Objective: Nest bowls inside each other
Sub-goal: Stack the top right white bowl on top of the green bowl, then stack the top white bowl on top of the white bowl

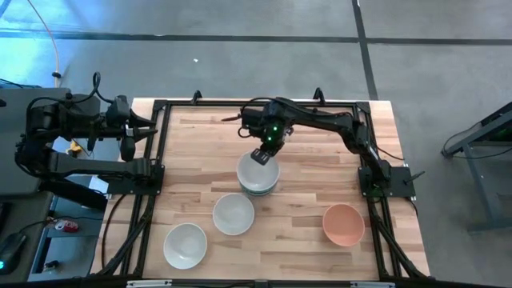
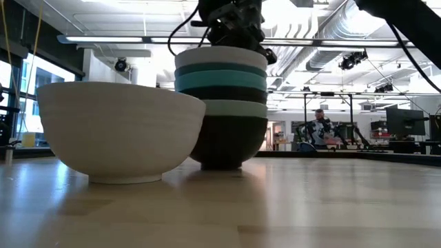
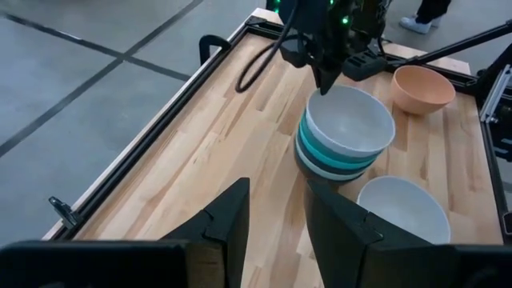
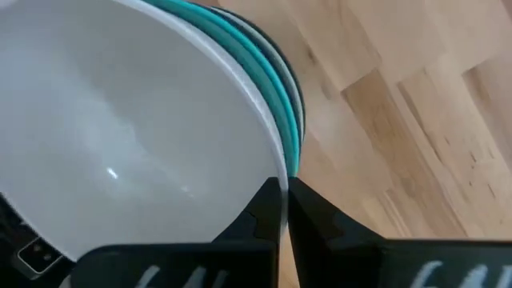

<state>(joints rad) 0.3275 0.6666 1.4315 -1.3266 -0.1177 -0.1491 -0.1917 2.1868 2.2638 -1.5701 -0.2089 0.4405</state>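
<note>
right hand (image 1: 261, 156): clamped on top white bowl's (image 1: 258, 170) 12 o'clock rim | left hand (image 1: 152, 126): fingers apart, counter's (image 1: 200, 152) 9 o'clock edge

Grey floor (image 1: 240, 56) — bright ceiling lights (image 2: 124, 39).

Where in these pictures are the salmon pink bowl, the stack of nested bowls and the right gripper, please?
salmon pink bowl (image 1: 344, 224): high view, middle of its inside.
stack of nested bowls (image 2: 222, 96): low view, outer wall of the banded stack.
right gripper (image 4: 284, 200): right wrist view, between its fingers at the top white bowl's rim.
</note>
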